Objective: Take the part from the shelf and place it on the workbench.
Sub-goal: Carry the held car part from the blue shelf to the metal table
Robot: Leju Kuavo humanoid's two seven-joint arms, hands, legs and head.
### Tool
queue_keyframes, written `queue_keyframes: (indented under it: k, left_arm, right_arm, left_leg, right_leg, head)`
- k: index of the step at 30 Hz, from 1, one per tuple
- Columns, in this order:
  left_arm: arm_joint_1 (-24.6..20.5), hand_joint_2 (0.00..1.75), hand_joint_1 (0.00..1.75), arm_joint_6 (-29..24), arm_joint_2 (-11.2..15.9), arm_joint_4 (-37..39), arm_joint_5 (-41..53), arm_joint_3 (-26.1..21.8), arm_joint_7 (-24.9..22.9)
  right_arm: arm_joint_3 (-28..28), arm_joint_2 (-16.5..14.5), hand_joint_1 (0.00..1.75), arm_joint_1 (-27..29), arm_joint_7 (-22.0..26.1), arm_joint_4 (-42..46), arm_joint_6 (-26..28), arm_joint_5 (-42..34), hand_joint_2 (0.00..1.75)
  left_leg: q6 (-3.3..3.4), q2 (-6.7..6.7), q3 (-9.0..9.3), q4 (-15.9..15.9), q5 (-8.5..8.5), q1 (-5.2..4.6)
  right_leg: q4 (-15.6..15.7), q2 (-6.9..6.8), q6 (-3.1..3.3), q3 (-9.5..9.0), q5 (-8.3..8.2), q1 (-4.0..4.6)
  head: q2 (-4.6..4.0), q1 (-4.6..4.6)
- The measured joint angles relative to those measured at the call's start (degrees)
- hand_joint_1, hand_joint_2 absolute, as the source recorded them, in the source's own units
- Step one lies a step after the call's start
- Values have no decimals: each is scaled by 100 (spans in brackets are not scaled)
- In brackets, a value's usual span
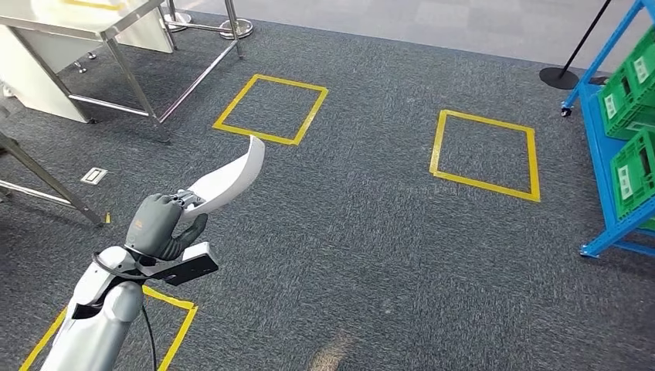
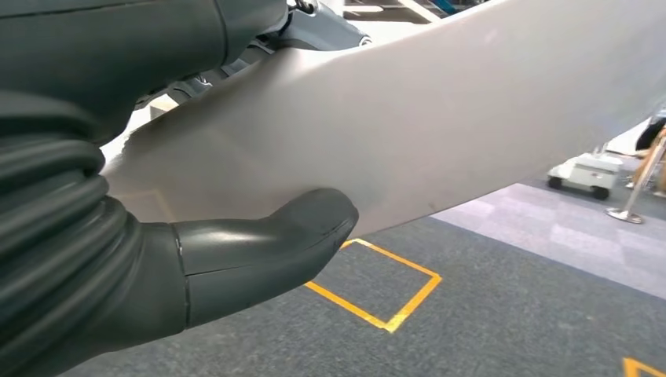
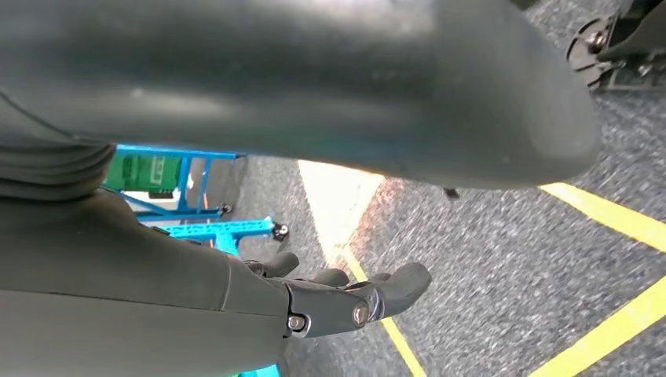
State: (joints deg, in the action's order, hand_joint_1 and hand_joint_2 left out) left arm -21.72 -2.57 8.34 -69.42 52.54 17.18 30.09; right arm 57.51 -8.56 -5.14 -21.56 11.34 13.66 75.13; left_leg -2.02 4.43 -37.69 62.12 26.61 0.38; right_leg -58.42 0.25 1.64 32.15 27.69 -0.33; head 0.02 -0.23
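part (image 1: 229,182) in left hand (image 1: 158,226); blue shelf (image 1: 610,178) right, workbench (image 1: 93,23) ahead-left.

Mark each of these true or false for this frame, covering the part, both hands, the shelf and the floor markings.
1. The left hand holds the white curved part. True.
2. The part already lies on the workbench. False: it is carried in the air above the grey carpet, while the metal-legged workbench stands at upper left in the head view.
3. The blue shelf holds green crates. True.
4. The right hand grips a second part. False: its fingers hang loosely apart above the carpet with nothing in them.
5. The squares taped on the floor are red. False: the taped squares are yellow.
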Motion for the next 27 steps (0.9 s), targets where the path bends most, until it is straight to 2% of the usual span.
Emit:
queue_keyframes:
  k: [1,2,3,4,5,6,7,9,10,12,13,14,15,16,17,18,19,20,21,22,24,25,26,27]
  left_arm:
    - [4,175,175,-4,1,1,11,-9,-4]
    - [7,175,175,-6,0,2,23,-14,-8]
    - [17,175,175,-8,-4,3,31,-17,-13]
    - [32,175,175,-8,-6,3,37,-18,-15]
    - [46,175,175,-8,-7,3,41,-19,-17]
    - [55,175,175,-8,-7,3,49,-21,-22]
    - [56,175,175,-9,-7,1,60,-25,-30]
    - [48,175,175,-11,-9,-4,87,-31,-50]
    - [47,175,175,-13,-9,-7,104,-33,-58]
    - [53,175,175,-16,5,-5,134,-40,-68]
    - [57,175,175,-19,11,-3,145,-45,-71]
    - [55,175,175,-22,16,-4,150,-49,-73]
    - [52,175,175,-26,15,-7,152,-52,-75]
    - [50,175,175,-28,10,-8,155,-53,-75]
    - [48,175,175,-30,5,-6,157,-52,-76]
    - [53,175,175,-30,-1,0,159,-52,-76]
    - [61,175,175,-30,-7,8,160,-51,-76]
    - [68,175,175,-30,-11,15,161,-51,-77]
    - [73,175,175,-30,-13,21,161,-51,-77]
    - [74,175,175,-30,-14,25,162,-52,-77]
    - [69,175,175,-29,-18,28,162,-53,-76]
    - [66,175,175,-28,-21,30,162,-53,-76]
    - [65,175,175,-28,-22,32,162,-54,-76]
    - [64,175,175,-27,-21,34,163,-56,-76]
  right_arm:
    - [0,0,0,6,-16,1,2,2,0]
    - [0,0,0,16,-24,0,4,3,0]
    - [0,0,0,27,-30,0,4,3,0]
    - [0,0,0,33,-36,-1,5,3,0]
    - [0,0,0,34,-41,-1,5,3,0]
    - [0,-1,0,31,-42,-1,5,3,0]
    - [0,-1,0,27,-42,-1,5,3,0]
    - [0,0,0,19,-35,1,11,5,0]
    - [0,1,0,16,-29,1,16,7,0]
    - [0,2,0,6,-21,1,24,11,0]
    - [0,2,0,-3,-27,1,25,14,0]
    - [0,2,0,-10,-31,1,25,15,0]
    - [0,1,0,-12,-23,1,25,17,0]
    - [0,1,0,-5,-8,1,24,18,0]
    - [0,0,0,4,10,1,24,19,0]
    - [0,-1,0,16,28,0,23,19,0]
    - [0,-1,0,25,34,0,22,19,0]
    - [0,0,0,29,34,0,22,19,0]
    - [0,1,0,29,33,0,22,19,0]
    - [0,1,0,26,32,1,22,19,0]
    - [0,3,0,17,44,0,21,21,0]
    - [0,3,0,13,58,0,20,24,0]
    - [0,3,0,8,82,1,17,25,0]
    - [0,2,0,5,99,0,13,26,0]
  left_leg:
    - [-12,-196,-132,315,192,-6]
    - [-26,-311,-286,680,384,-2]
    - [-40,-366,-414,999,519,5]
    - [-50,-393,-468,1163,553,11]
    - [-57,-416,-422,1125,486,14]
    - [-60,-463,-268,875,337,17]
    - [-57,-576,-52,490,180,15]
    - [10,-820,286,-121,6,-10]
    - [53,-878,341,-244,-3,-23]
    - [139,-760,311,-253,-20,-35]
    - [171,-686,302,-261,-38,-25]
    - [206,-611,296,-271,-55,-10]
    - [238,-538,293,-282,-73,9]
    - [262,-468,284,-286,-85,21]
    - [280,-391,269,-284,-94,24]
    - [291,-309,255,-282,-102,22]
    - [291,-220,243,-278,-110,20]
    - [286,-128,234,-274,-118,19]
    - [275,-37,230,-269,-127,19]
    - [260,50,228,-264,-137,21]
    - [208,199,210,-255,-158,15]
    - [174,260,195,-257,-172,17]
    - [133,322,180,-268,-191,23]
    - [88,390,160,-289,-216,29]
  right_leg:
    - [4,-64,21,5,-5,8]
    - [2,-135,35,13,-4,16]
    - [-2,-216,41,19,-1,23]
    - [-5,-297,42,24,3,26]
    - [-11,-375,39,27,7,26]
    - [-20,-452,31,27,15,25]
    - [-34,-526,14,24,28,26]
    - [-71,-659,-37,22,66,58]
    - [-82,-720,-64,18,78,76]
    - [-79,-849,-117,5,84,92]
    - [-96,-833,-155,1,104,80]
    - [-171,-718,-195,26,166,66]
    - [-359,-540,-233,106,287,47]
    - [-660,-327,-265,244,453,26]
    - [-1040,-176,-282,428,632,17]
    - [-1402,-106,-293,608,768,10]
    - [-1623,-78,-295,727,812,7]
    - [-1646,-63,-288,752,749,6]
    - [-1440,-36,-271,662,589,4]
    - [-1065,35,-245,482,382,1]
    - [-350,266,-202,144,132,-3]
    - [-162,336,-188,59,96,1]
    - [-106,344,-174,39,109,15]
    - [-88,273,-148,29,86,17]
  head:
    - [0,-11]
    - [0,-19]
    - [0,-20]
    - [0,-19]
    - [0,-20]
    - [0,-21]
    - [0,-21]
    - [0,-15]
    - [0,-10]
    - [0,-5]
    - [0,-4]
    - [0,0]
    - [0,8]
    - [0,18]
    - [0,24]
    - [0,28]
    - [0,29]
    - [0,29]
    - [0,30]
    - [0,30]
    - [0,28]
    - [0,26]
    - [0,26]
    - [0,27]
